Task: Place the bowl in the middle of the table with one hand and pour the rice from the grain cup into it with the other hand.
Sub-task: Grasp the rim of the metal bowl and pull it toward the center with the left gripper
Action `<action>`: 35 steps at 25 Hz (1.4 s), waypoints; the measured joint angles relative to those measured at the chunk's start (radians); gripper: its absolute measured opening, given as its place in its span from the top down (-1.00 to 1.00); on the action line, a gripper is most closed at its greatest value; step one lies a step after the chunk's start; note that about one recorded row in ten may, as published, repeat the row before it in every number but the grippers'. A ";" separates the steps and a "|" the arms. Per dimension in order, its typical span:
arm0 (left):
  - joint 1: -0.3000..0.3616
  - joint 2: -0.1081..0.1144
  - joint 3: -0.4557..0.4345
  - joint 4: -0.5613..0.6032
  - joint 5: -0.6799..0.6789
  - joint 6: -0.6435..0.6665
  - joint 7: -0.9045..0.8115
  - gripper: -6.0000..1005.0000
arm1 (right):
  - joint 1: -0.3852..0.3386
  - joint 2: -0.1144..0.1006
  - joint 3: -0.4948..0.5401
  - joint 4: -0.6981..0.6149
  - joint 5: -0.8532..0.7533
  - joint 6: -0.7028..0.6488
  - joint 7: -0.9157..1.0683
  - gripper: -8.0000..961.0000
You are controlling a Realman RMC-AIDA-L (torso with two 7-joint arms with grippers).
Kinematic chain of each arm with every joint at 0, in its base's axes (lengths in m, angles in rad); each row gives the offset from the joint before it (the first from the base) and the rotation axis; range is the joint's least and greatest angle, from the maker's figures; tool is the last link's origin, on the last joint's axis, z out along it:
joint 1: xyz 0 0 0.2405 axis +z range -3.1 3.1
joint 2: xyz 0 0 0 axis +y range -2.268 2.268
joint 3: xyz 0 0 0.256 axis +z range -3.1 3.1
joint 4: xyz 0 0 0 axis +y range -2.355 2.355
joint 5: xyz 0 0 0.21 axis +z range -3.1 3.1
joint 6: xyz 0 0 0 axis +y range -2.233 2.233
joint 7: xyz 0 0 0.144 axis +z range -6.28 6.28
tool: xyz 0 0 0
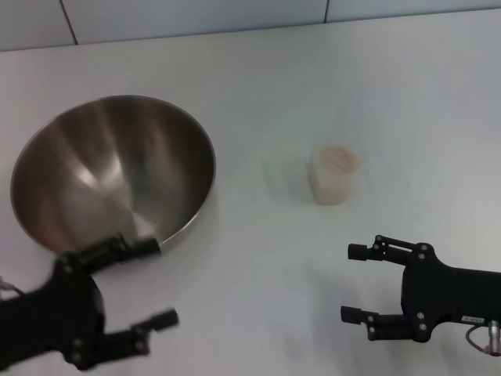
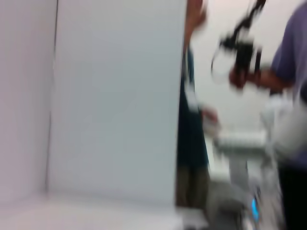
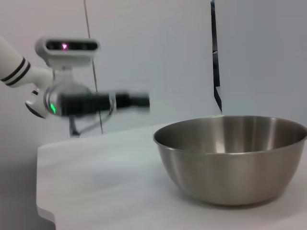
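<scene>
The steel bowl (image 1: 113,172) stands empty on the left part of the white table (image 1: 266,94). It also shows in the right wrist view (image 3: 235,158). The translucent grain cup (image 1: 334,184) stands upright right of centre, with rice (image 1: 337,158) up to near its top. My left gripper (image 1: 156,283) is open and empty at the front left. Its upper finger (image 1: 145,247) overlaps the bowl's near rim, and the bowl is not held. My right gripper (image 1: 352,283) is open and empty at the front right, nearer than the cup and apart from it.
The right wrist view shows the left arm's gripper (image 3: 129,101) farther off, beside the bowl, and the table's edge (image 3: 45,211). The left wrist view shows only a wall panel (image 2: 115,96) and two people (image 2: 288,96) beyond the table.
</scene>
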State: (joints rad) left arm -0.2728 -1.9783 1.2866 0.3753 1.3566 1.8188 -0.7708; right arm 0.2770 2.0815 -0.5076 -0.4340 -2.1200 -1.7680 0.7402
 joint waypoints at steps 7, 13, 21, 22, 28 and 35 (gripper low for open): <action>0.015 -0.076 -0.369 0.305 0.060 -0.078 -0.380 -0.62 | 0.001 0.000 -0.002 0.002 0.000 0.004 0.002 -0.74; 0.019 -0.083 -0.310 0.559 0.165 -0.493 -0.760 -0.62 | 0.001 0.000 -0.002 0.001 0.000 -0.001 0.003 -0.74; -0.107 -0.077 -0.310 0.685 0.706 -0.679 -1.272 -0.62 | 0.000 0.000 -0.002 0.000 0.001 -0.006 0.004 -0.74; -0.109 -0.077 -0.310 0.687 0.716 -0.681 -1.278 -0.62 | -0.001 0.000 -0.002 0.000 0.001 -0.006 0.004 -0.74; -0.119 -0.073 -0.311 0.682 0.788 -0.686 -1.310 -0.62 | 0.000 0.000 -0.002 0.000 0.002 -0.007 0.005 -0.74; -0.122 -0.069 -0.311 0.692 0.826 -0.629 -1.321 -0.62 | 0.004 0.000 -0.002 0.000 0.001 -0.006 0.005 -0.74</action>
State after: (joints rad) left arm -0.3944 -2.0478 0.9755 1.0670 2.1823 1.1901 -2.0917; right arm 0.2808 2.0815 -0.5092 -0.4343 -2.1188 -1.7744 0.7455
